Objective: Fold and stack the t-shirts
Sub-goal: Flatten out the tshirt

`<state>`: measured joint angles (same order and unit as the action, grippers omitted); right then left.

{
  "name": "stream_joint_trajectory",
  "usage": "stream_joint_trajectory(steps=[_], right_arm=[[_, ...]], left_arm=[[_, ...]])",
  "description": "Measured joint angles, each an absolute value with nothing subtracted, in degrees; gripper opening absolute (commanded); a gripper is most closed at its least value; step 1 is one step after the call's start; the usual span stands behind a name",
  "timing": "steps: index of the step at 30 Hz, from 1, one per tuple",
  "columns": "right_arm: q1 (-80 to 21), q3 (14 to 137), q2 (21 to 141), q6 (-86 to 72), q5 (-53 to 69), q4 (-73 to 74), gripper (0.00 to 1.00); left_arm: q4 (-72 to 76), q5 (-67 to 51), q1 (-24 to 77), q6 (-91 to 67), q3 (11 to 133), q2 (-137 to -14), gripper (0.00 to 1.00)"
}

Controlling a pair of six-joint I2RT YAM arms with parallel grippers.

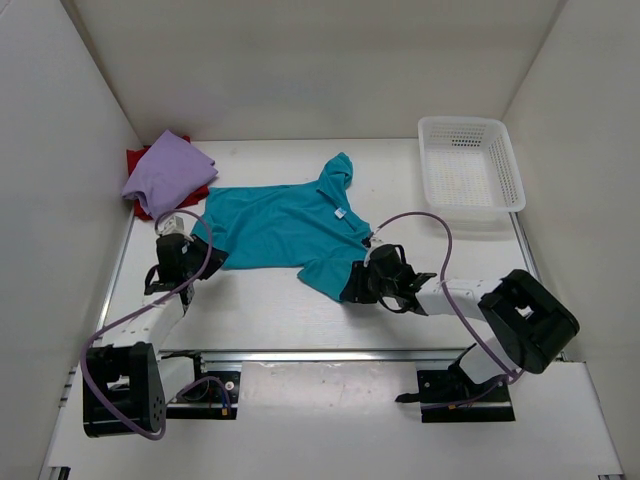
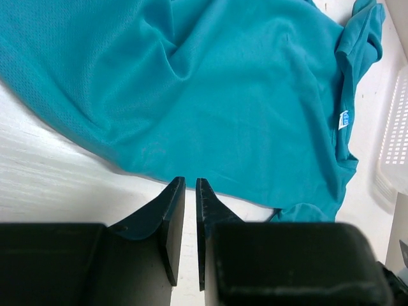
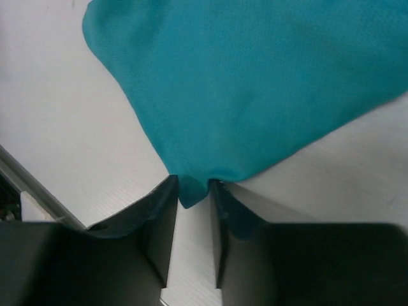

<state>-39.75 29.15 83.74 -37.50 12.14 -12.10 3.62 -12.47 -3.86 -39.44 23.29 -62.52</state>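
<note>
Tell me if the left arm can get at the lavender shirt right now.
Probably yes. The lavender shirt lies just past the left gripper, on the same side, with nothing standing between. Its jaws sit at the hem of the teal shirt, though.

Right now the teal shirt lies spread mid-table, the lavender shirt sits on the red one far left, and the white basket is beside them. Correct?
No: the top view shows the white basket at the far right, away from them. The teal t-shirt does lie spread mid-table, and the lavender t-shirt sits on the red t-shirt far left.
</note>
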Motion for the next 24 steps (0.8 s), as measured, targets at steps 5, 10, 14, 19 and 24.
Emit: stream_joint_trajectory(steps=[5,10,14,19,24], right_arm=[[-38.7,29.8,85.5,-38.8,11.6,-12.3,0.02],[-35.0,29.7,84.7,-37.9,11.7,-11.0,0.0],[-29.8,27.2,79.1,-34.7,11.0,-6.6,0.0],[-24.2,22.1,69.1,-31.7,11.5,-2.0,0.0],[-24.0,21.1,66.7,-29.8,14.3,-1.8,0.0]], left_arm=[[4.7,-12.9,-3.2,-40.0,22.3,-62.4,0.24],[4.8,-13.1,-3.2,-39.9,22.2,-62.4,0.23],[4.7,-12.8,-4.0,-39.9,22.1,-62.4,0.23],[4.4,-11.2,-11.5,-41.4,19.6,-61.4,0.36],[5.0,-9.1,-16.7,-43.0,19.4,-65.1,0.73]])
